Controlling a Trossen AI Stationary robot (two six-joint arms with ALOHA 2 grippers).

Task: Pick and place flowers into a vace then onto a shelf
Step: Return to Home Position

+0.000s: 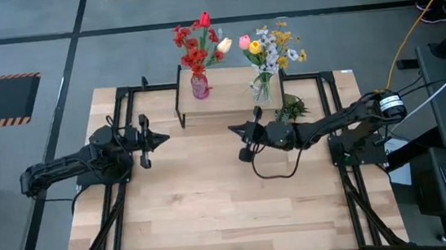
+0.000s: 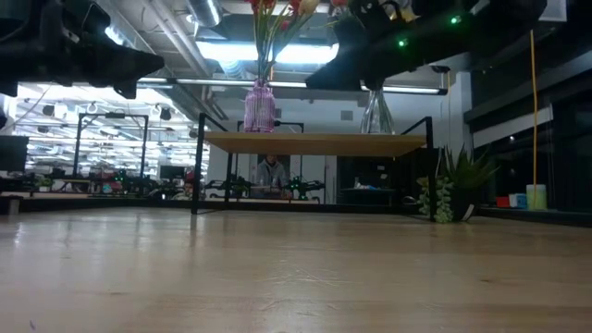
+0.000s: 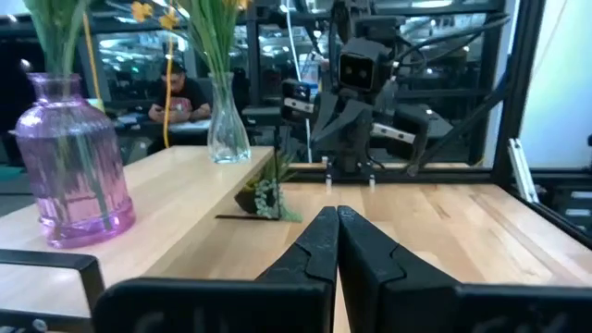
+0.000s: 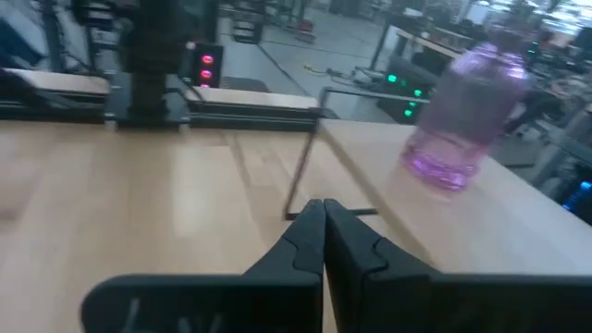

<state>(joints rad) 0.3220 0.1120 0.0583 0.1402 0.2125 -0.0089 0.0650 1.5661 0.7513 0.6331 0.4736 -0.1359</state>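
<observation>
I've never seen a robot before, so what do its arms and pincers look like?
The left arm and right arm are black, jointed segments. The left gripper and right gripper each end in two dark, tapering fingers. A black cable loops off the right arm, which carries a boxy wrist camera and small green lights.
</observation>
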